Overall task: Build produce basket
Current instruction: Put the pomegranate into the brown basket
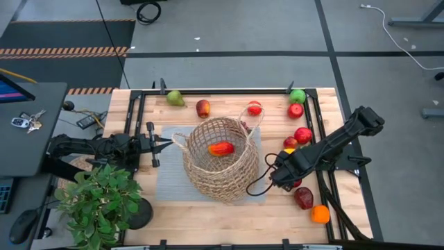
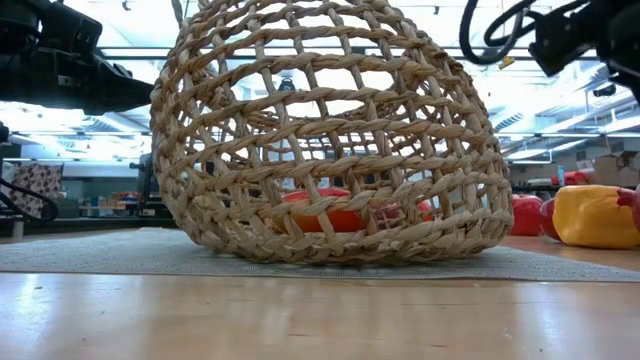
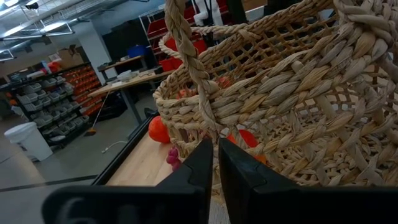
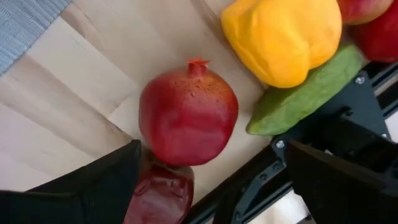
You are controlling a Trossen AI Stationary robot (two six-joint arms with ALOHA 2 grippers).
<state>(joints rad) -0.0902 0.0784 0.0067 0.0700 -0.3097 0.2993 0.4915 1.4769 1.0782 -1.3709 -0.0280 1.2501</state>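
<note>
One piece of produce, a red-orange pepper (image 1: 220, 148), is seen from above already lying inside the round, open-weave tan wicker basket (image 1: 220, 182), which stands on a grey mat (image 1: 168, 182) at the middle of the wooden table (image 1: 208, 221). The left gripper (image 1: 165, 144) is placed at the basket's thin loop handle; the right gripper (image 1: 272, 172) hovers just beside the basket's other side, with red apples (image 1: 302, 135), a dark red fruit (image 1: 304, 198) and an orange (image 1: 320, 214) scattered nearby.

From table height, the basket is shown resting on the mat with the pepper glimpsed through its weave, and a yellow pepper (image 2: 598, 215) lies off to one side.

Through the left wrist camera, the dark fingers (image 3: 194, 171) are seen nearly closed, pinching the braided handle (image 3: 186, 56).

Through the right wrist camera, the jaws are spread wide and empty above a dark red pomegranate (image 4: 188, 113).

The pomegranate is judged light, rigid and smooth, so likely to roll or slip; it would best be taken across its widest middle. The basket seems light and springy, and is likely to slide unless steadied.
</note>
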